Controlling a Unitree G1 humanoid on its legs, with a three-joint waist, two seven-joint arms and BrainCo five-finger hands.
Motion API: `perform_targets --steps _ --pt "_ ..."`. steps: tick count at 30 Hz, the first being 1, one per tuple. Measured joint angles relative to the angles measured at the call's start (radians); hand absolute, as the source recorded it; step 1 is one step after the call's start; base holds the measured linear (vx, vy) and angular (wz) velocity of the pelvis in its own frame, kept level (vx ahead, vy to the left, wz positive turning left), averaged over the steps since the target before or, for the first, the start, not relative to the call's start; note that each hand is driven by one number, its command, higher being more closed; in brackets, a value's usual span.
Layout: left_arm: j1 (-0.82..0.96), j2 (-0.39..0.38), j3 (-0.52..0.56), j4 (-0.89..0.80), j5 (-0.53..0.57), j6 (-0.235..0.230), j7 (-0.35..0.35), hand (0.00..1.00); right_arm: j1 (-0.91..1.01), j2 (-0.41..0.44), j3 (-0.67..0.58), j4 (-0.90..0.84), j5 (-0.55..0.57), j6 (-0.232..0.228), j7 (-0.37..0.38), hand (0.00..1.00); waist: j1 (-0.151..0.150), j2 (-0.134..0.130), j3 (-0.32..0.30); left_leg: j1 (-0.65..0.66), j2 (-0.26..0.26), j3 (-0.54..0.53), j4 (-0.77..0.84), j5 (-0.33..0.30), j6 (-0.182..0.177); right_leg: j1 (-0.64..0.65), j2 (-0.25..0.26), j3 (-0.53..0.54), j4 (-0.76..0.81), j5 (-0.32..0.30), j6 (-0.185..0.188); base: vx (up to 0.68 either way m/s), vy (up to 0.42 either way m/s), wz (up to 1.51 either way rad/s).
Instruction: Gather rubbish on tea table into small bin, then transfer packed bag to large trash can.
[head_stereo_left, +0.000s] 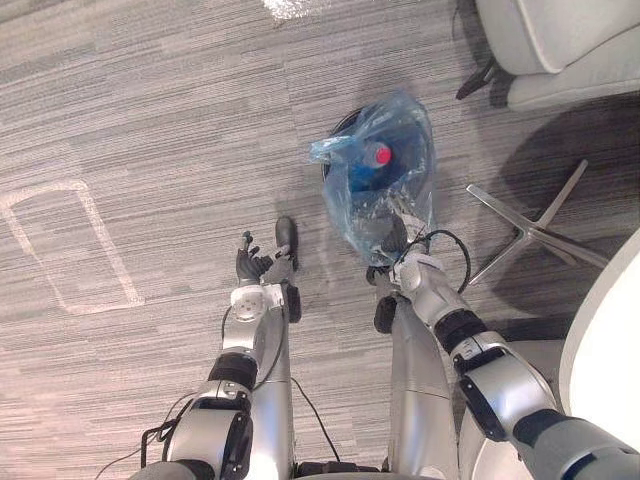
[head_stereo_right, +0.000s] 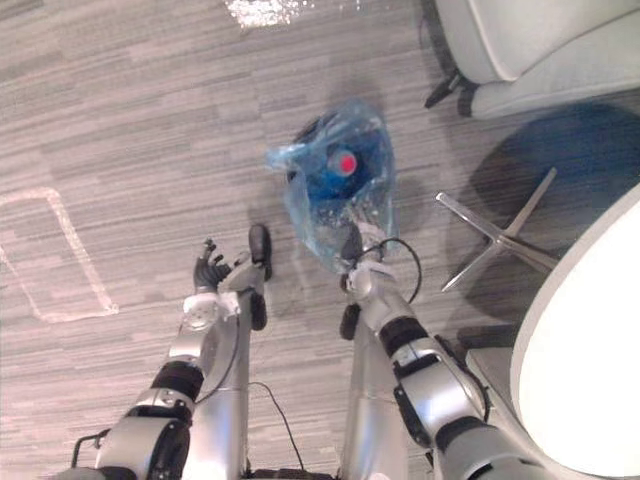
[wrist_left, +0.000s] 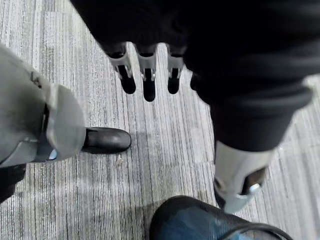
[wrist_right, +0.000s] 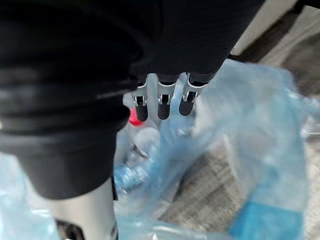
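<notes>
Far left on the carpet there's a tape mark (head_stereo_left: 70, 240), nothing to do with me. Next along is my left hand (head_stereo_left: 252, 268), hanging over bare floor with its fingers loose and a bit spread, holding nothing. It's off to the left of the bag, with a clear gap between them.

Then the good stuff: the blue bag (head_stereo_left: 385, 190) is sitting over the small black bin (head_stereo_left: 342, 124), with a red-capped bottle (head_stereo_left: 381, 154) showing through the plastic. Its long axis runs pretty much straight away from me, the near end coming right down to my right wrist.

My right hand (wrist_right: 161, 100) is the closer one by a mile. The bag lies dead ahead of its fingers, which look straight and side by side, and I can't see any plastic pinched between them and the thumb. So I reckon the grab is the right hand's job, reaching forward and closing on that near end.

Further right are a chair base (head_stereo_left: 530, 230) and the table (head_stereo_left: 610, 350).
</notes>
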Motion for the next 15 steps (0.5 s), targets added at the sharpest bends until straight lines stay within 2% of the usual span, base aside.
perform_targets --steps 5,15 --pt "-0.001 -0.001 0.000 0.003 -0.022 -0.007 0.013 0.00 -0.012 0.023 0.001 0.025 0.001 -0.001 0.001 1.00 0.007 0.000 0.000 -0.036 -0.001 -0.002 -0.019 0.010 -0.007 -0.044 -0.001 -0.001 0.007 0.000 -0.001 0.01 -0.005 0.04" --pt "-0.005 -0.020 -0.001 -0.003 -0.027 -0.008 0.013 0.00 -0.011 0.034 0.012 0.021 0.012 -0.005 -0.002 1.00 0.008 0.000 0.000 -0.026 0.003 0.003 -0.010 0.014 -0.008 -0.040 0.000 0.001 0.015 -0.002 -0.004 0.00 0.001 0.00"
